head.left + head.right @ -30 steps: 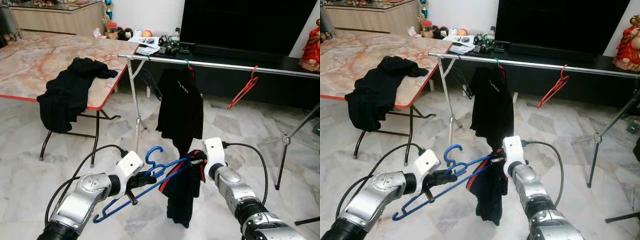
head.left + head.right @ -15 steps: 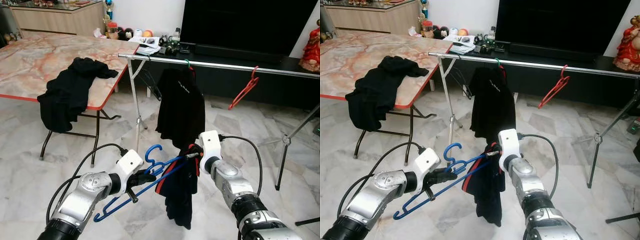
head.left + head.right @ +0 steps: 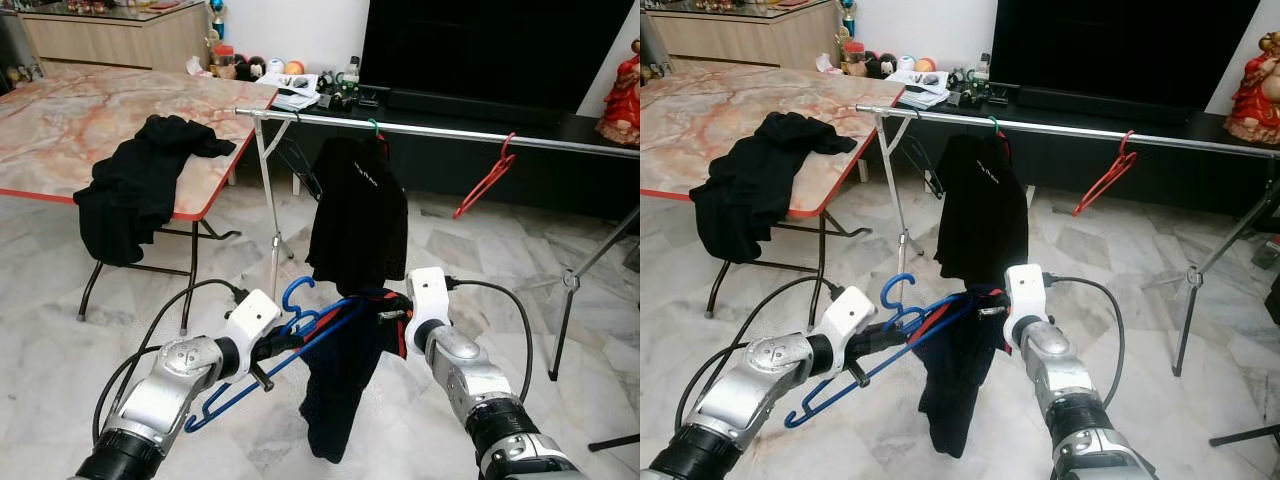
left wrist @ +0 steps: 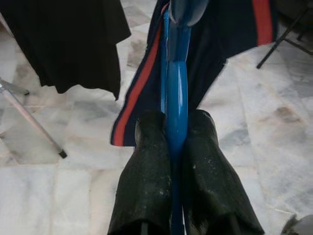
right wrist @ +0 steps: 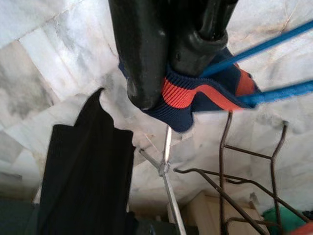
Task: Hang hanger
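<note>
My left gripper is shut on the blue hanger just below its hook, low in front of me; its two fingers squeeze the blue bar. A dark navy garment with red stripes drapes over the hanger's far end and hangs toward the floor. My right gripper is shut on that garment's red-and-navy ribbed edge, right at the hanger's tip. Beyond stands the metal clothes rail.
On the rail hang a black shirt on a green hanger and a bare red hanger. A marble-top folding table at left carries black clothes. A dark TV cabinet stands behind the rail, whose tripod leg stands at right.
The navy garment has spread further along the blue hanger and now hangs lower and more to the left. Both grippers shifted only slightly and kept their holds.
</note>
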Robot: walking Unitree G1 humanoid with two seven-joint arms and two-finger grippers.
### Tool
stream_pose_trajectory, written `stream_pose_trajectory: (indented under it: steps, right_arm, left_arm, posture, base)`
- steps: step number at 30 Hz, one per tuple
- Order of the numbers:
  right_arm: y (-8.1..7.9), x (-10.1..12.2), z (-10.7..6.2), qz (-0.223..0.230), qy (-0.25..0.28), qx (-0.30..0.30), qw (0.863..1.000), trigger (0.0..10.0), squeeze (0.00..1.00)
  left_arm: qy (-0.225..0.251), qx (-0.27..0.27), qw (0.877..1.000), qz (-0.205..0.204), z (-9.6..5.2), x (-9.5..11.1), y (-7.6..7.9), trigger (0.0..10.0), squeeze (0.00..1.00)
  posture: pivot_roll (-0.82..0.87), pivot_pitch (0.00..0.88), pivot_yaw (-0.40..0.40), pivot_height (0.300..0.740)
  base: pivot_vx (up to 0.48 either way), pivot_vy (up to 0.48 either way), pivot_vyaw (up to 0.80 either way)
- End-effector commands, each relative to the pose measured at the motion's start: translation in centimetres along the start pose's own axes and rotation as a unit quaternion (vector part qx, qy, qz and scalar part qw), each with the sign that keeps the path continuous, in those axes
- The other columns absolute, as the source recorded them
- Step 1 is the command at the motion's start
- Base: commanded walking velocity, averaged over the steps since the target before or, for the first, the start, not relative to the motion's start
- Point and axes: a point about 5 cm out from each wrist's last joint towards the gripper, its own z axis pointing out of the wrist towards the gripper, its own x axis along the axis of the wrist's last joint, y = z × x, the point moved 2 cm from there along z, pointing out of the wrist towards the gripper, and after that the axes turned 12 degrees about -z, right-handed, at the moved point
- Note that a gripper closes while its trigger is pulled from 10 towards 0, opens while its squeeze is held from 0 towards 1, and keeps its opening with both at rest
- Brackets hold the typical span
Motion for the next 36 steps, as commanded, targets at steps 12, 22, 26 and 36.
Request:
stream_pose_trajectory:
  steps: [12,22,26,36]
  right_arm:
    - [-1.6,3.2,-0.1,-0.012,0.058,0.047,0.997,10.0,0.0]
    - [-4.2,5.8,-2.0,-0.056,0.14,0.151,0.977,10.0,0.0]
    - [-5.2,6.7,-3.3,-0.081,0.174,0.203,0.96,10.0,0.0]
    - [-0.6,4.2,-2.4,-0.152,0.088,0.095,0.98,10.0,0.0]
  left_arm:
    - [0.011,-0.03,0.999,-0.007,-0.6,0.3,0.3,10.0,0.0]
    - [0.007,-0.063,0.997,-0.035,-0.7,-0.2,1.4,10.0,0.0]
    - [0.008,-0.064,0.997,-0.036,-0.6,-0.2,1.4,10.0,0.0]
    - [0.003,-0.068,0.997,-0.037,-1.0,-0.5,1.4,10.0,0.0]
  posture:
    - [0.12,0.0,-0.091,0.74]
    - [0.11,0.004,-0.09,0.74]
    - [0.11,0.006,-0.091,0.74]
    - [0.11,0.009,-0.09,0.74]
  base:
    - [0.0,0.0,0.0]
    - [0.0,0.0,0.0]
    - [0.0,0.0,0.0]
    - [0.0,0.0,0.0]
